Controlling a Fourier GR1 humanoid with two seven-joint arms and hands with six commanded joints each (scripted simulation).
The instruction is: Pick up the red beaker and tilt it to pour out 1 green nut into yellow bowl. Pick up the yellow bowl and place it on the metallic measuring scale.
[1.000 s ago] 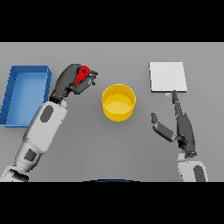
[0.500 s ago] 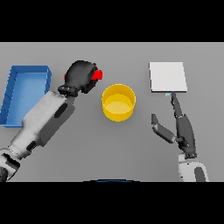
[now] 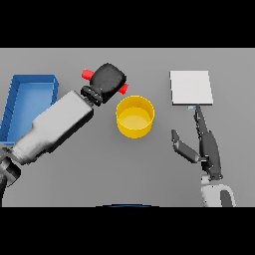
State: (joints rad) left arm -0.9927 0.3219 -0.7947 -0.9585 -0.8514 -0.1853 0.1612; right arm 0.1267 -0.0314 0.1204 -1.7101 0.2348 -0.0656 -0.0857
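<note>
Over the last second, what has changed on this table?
The left hand, shut on the red beaker, has carried it right toward the yellow bowl and turned it onto its side, with red now showing either side of the hand. The bowl, the metallic scale, the blue tray and the open right hand stayed put.

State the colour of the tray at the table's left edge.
Blue. The tray shows best in the head view, beside the left arm.
</note>
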